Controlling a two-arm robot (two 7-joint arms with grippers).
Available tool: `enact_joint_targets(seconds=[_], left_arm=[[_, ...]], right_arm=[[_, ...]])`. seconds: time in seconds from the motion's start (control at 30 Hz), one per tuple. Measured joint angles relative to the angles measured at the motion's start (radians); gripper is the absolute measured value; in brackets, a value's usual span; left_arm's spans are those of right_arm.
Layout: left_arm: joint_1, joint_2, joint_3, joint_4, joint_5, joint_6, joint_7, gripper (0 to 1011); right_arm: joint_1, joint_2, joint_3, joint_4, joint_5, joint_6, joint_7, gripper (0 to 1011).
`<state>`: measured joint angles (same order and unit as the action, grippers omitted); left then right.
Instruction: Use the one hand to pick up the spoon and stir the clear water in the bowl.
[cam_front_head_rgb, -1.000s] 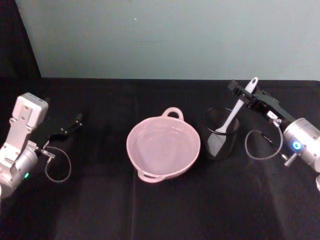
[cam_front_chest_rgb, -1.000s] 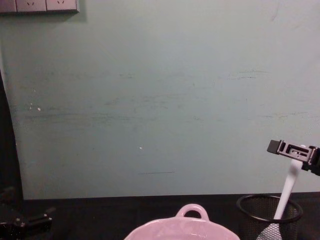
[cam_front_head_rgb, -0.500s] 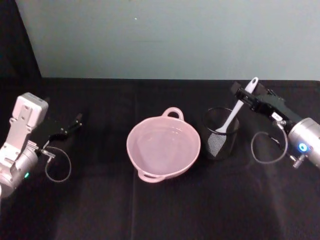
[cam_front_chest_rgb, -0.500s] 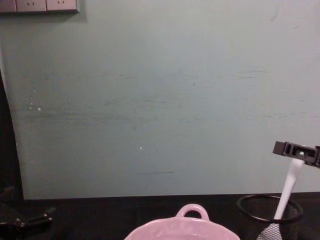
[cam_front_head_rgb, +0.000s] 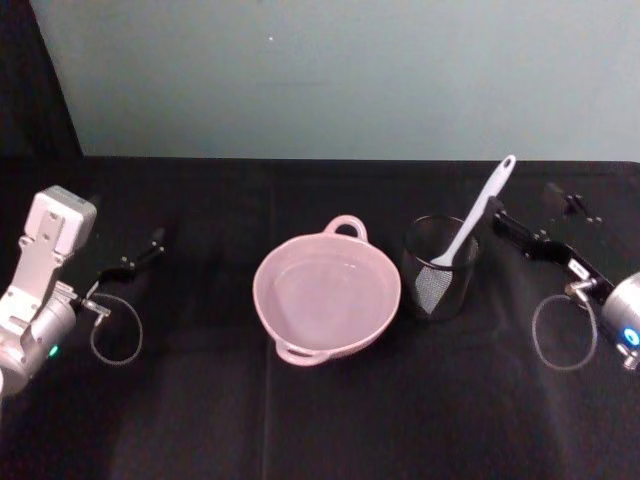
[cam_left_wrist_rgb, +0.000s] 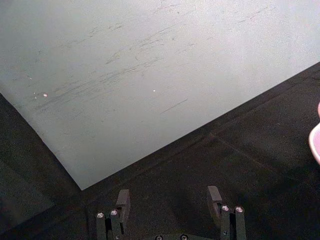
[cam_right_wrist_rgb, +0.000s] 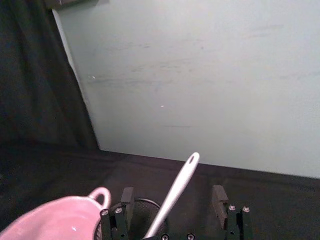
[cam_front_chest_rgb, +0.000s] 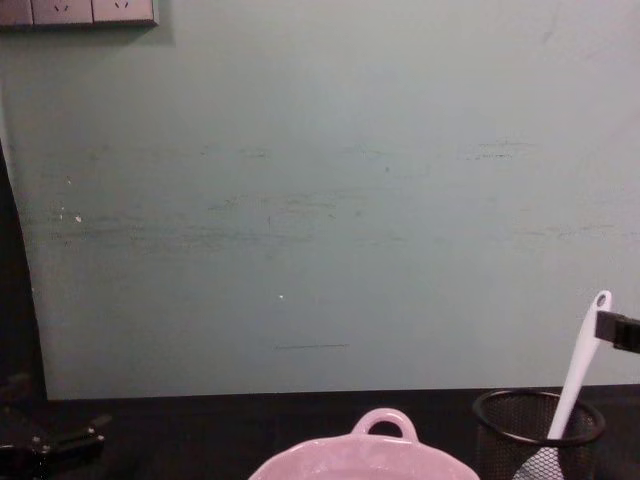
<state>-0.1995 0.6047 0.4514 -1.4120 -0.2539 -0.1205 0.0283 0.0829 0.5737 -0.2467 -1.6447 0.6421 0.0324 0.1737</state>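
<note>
The right end effector (cam_front_head_rgb: 522, 228) hangs to the right of the black wire-mesh cup (cam_front_head_rgb: 440, 266), its two fingers spread wide and holding nothing; in the right wrist view the fingers (cam_right_wrist_rgb: 218, 196) stand on either side of the spoon's handle without touching it. The spoon (cam_front_head_rgb: 472, 214) stands tilted in the mesh cup, scoop down inside and handle leaning up and away toward the right, its holed end rising above the cup's rim. In the chest view the handle tip (cam_front_chest_rgb: 600, 300) sits just beside the dark edge of the right end effector (cam_front_chest_rgb: 620, 330). The pale pink bowl (cam_front_head_rgb: 327, 295) rests on the black counter (cam_front_head_rgb: 320, 420) just left of the mesh cup, its small loop handle on the far side of its rim, and the clear water (cam_front_head_rgb: 325, 290) in it is hardly visible against the pink. The left end effector (cam_front_head_rgb: 135, 258) is parked low over the counter well to the left of the bowl, its fingers (cam_left_wrist_rgb: 123, 199) open and empty.
</note>
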Motion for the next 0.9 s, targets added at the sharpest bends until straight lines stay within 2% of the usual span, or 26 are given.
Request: enact_joint_targets(seconds=[0.03,0.1,0.13,0.23,0.37,0.57,0.9], left_arm=[[0.000,0.000,0.000,0.000,0.000,0.000,0.000,1011],[0.000,0.000,0.000,0.000,0.000,0.000,0.000,1011],[0.000,0.000,0.000,0.000,0.000,0.000,0.000,1011],[0.000,0.000,0.000,0.000,0.000,0.000,0.000,1011],[0.000,0.000,0.000,0.000,0.000,0.000,0.000,1011],[0.000,0.000,0.000,0.000,0.000,0.000,0.000,1011],[0.000,0.000,0.000,0.000,0.000,0.000,0.000,1011]], right_arm=[[-0.016,0.008,0.002,-0.011,-0.036,-0.019,-0.014,1002],[-0.029,0.015,0.004,-0.017,-0.071,-0.039,-0.029,1002],[-0.044,0.022,0.007,-0.021,-0.110,-0.062,-0.046,1002],[-0.069,0.029,0.018,-0.021,-0.170,-0.102,-0.074,1002],[-0.104,0.025,0.044,-0.009,-0.223,-0.159,-0.117,1002],[-0.146,-0.006,0.083,0.030,-0.261,-0.244,-0.156,1002],[-0.140,-0.054,0.092,0.111,-0.281,-0.297,-0.148,1002]])
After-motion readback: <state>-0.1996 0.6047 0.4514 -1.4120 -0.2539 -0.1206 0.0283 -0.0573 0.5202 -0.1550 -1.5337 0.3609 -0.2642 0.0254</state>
